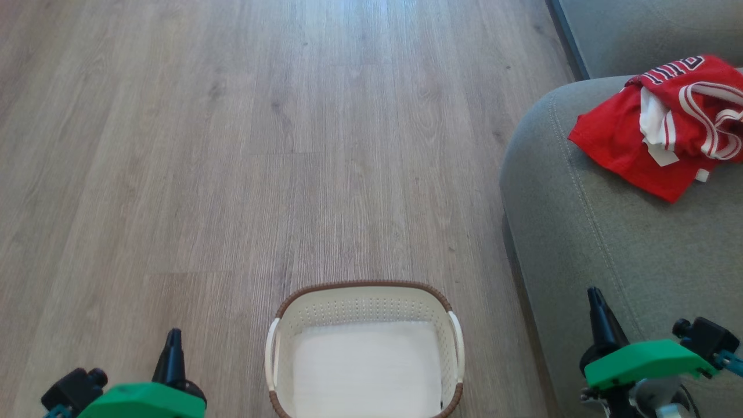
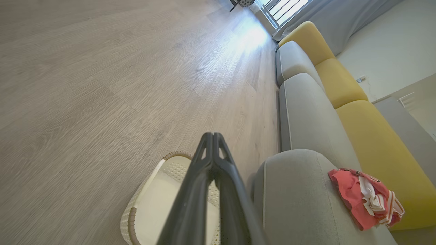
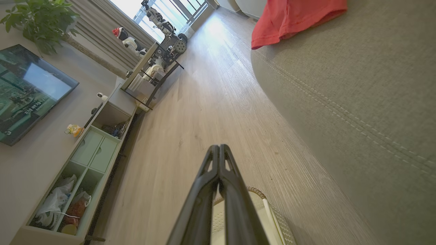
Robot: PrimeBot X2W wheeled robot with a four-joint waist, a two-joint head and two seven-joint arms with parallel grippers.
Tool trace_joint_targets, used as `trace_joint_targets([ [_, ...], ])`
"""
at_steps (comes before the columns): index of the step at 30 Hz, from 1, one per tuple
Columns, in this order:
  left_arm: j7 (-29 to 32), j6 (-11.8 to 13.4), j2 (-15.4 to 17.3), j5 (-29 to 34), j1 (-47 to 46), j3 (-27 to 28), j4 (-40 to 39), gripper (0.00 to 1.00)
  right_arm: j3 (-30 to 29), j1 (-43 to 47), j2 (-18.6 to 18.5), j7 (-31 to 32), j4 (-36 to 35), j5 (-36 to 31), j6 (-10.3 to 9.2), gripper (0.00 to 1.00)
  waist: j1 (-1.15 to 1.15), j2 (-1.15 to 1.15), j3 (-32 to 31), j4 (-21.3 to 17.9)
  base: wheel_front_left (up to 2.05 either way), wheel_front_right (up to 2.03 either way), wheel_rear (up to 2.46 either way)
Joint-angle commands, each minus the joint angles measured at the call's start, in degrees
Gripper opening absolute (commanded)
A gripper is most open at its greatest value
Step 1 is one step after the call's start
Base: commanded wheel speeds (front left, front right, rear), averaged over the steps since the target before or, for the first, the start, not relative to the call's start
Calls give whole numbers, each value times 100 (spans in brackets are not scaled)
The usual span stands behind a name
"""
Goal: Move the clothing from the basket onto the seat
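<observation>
Red clothing (image 1: 667, 128) lies in a crumpled heap on the seat (image 1: 609, 244), well beyond the basket (image 1: 363, 285) and to its right. None of it touches the basket. Heap's long axis slants from the basket's side out toward the far right; white trim shows on top.

Basket: no red inside, pale bottom bare. Judged: transfer looks done.

Left fingers (image 1: 172, 354) pressed together, holding nothing, left of basket. Right fingers (image 1: 603, 325) likewise pressed together and empty, right of basket, over the seat's front edge. The right arm is nearer the heap, which lies ahead of those fingers and off to their right; any tidying would fall to it.

Surface: basket on wood-grain floor (image 1: 232, 145), seat of soft grey-green fabric with stitched seams. Room: yellow back cushions (image 2: 374, 136) behind the seat; TV (image 3: 30, 92) and low cabinet (image 3: 85, 160) across the floor from the basket.
</observation>
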Motion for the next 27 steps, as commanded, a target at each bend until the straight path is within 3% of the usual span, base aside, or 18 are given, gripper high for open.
trace_joint_targets([
  [1, 40, -81, 7, -166, -371, 193, -133, 0, 8, -350, -11, 51, -227, 192, 0, 0, 0, 0, 3, 0, 0, 0, 0],
  [27, 447, -483, -94, -1575, -719, 536, -8, 0, -174, -462, -6, 467, -350, 1788, 0, 0, 0, 0, 43, -5, 0, 0, 0],
])
